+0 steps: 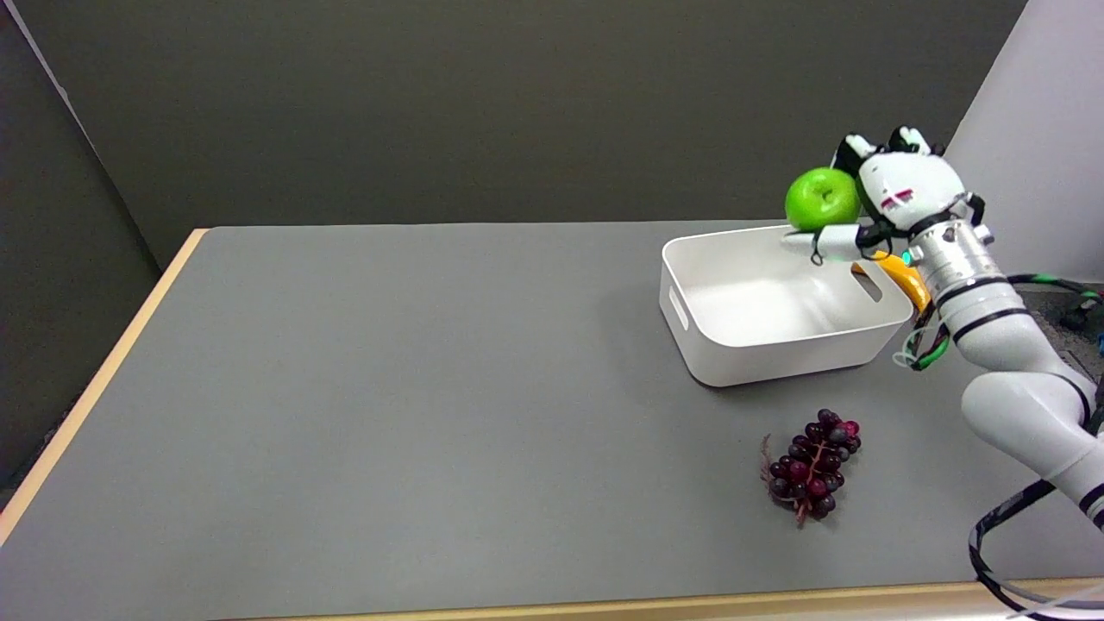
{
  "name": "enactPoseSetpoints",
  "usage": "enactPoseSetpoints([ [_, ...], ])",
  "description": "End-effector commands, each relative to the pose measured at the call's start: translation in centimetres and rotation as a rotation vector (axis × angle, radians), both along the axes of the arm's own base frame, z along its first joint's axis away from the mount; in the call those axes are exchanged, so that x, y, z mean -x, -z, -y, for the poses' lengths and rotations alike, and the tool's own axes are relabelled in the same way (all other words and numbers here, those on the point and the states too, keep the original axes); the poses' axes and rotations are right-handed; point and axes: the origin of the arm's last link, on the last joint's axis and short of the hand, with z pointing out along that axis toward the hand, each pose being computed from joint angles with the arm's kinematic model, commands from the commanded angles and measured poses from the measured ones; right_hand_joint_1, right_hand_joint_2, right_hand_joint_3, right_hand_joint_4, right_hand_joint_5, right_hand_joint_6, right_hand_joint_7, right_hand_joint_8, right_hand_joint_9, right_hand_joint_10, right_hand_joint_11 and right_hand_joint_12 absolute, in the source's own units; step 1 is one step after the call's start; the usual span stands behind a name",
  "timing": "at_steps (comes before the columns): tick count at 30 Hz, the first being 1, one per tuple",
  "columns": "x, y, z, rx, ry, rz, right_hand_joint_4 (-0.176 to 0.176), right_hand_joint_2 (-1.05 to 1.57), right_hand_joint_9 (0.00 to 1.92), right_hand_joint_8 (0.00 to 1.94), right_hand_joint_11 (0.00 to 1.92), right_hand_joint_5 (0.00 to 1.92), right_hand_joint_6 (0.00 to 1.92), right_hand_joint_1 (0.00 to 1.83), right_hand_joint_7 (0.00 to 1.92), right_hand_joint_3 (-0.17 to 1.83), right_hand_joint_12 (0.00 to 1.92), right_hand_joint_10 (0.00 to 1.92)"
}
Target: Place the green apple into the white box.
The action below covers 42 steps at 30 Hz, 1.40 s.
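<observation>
Grey table point(388, 388) carries the rest. White box point(690, 285) sits open-topped at far right, nothing seen inside it, slot handles in its end walls. Right hand point(897, 194) is raised over the box's far rim, fingers wrapped around the green apple point(821, 198), held in the air above that rim; apple round, stem dimple facing up toward camera. Purple grape bunch point(811, 470) lies near the box's front. Orange-yellow fruit point(901, 278), mostly hidden, sits just right of the box.

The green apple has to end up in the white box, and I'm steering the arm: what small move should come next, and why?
Probably lower it a little toward the box's middle, then let go. The right hand holds the green apple in the air above the far rim of the white box, whose inside shows nothing in it.
</observation>
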Motion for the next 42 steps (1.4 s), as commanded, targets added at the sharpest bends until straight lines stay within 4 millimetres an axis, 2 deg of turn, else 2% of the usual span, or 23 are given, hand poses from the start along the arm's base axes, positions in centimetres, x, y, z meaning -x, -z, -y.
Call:
enactPoseSetpoints([
  [1,6.6,0.7,-1.3,-0.005,0.179,0.03,-0.121,1.27,0.68,1.88,0.0,0.47,1.59,1.09,0.61,0.26,1.92,1.92],
  [8,8.8,0.6,-1.7,0.009,0.235,0.048,-0.119,1.28,0.7,1.88,0.06,0.46,1.6,1.09,0.6,0.25,1.92,1.92],
  [12,9.0,0.5,-1.7,0.015,0.228,0.076,-0.115,1.28,0.7,1.88,0.09,0.46,1.61,1.08,0.6,0.26,1.92,1.92],
  [14,8.9,0.4,-1.8,0.023,0.21,0.126,-0.112,1.32,0.63,1.88,0.06,0.44,1.63,1.07,0.6,0.19,1.92,1.92],
  [15,8.9,0.4,-1.8,0.025,0.205,0.143,-0.101,1.28,0.59,1.79,0.04,0.42,1.54,1.05,0.58,0.28,1.92,1.88],
  [17,8.9,0.4,-1.8,0.026,0.201,0.159,-0.034,0.92,0.5,1.23,0.01,0.4,0.97,0.92,0.5,0.98,1.89,1.59],
  [19,8.9,0.5,-1.8,0.024,0.202,0.161,0.017,0.79,0.36,0.59,0.16,0.27,0.84,0.67,0.39,0.87,1.47,1.0],
  [21,9.1,0.6,-1.8,0.022,0.208,0.162,0.044,0.69,0.21,0.41,0.07,0.24,0.55,0.49,0.26,0.98,1.18,0.72],
  [25,9.3,0.8,-1.8,0.017,0.212,0.161,0.05,0.68,0.17,0.35,0.01,0.24,0.5,0.48,0.24,0.92,1.21,0.69],
  [31,8.7,1.3,-1.5,-0.002,0.193,0.165,0.063,0.64,0.07,0.32,0.0,0.2,0.49,0.36,0.16,0.99,1.12,0.62],
  [32,8.4,1.5,-1.4,-0.008,0.184,0.164,0.073,0.63,0.04,0.29,0.0,0.19,0.48,0.34,0.13,0.99,1.09,0.56],
  [34,7.9,1.8,-1.3,-0.017,0.166,0.161,0.117,0.58,0.0,0.14,0.0,0.14,0.47,0.31,0.04,0.95,0.98,0.39],
  [36,7.3,2.2,-1.2,-0.034,0.139,0.184,0.121,0.58,0.0,0.15,0.0,0.13,0.47,0.28,0.01,0.95,0.95,0.34],
  [40,5.8,2.7,-1.0,-0.077,0.057,0.246,0.136,0.6,0.03,0.0,0.0,0.07,0.45,0.32,0.0,0.99,0.83,0.05],
  [42,5.1,3.0,-1.0,-0.093,0.035,0.236,0.128,0.55,0.0,0.0,0.0,0.06,0.37,0.25,0.0,0.94,0.78,0.04],
])
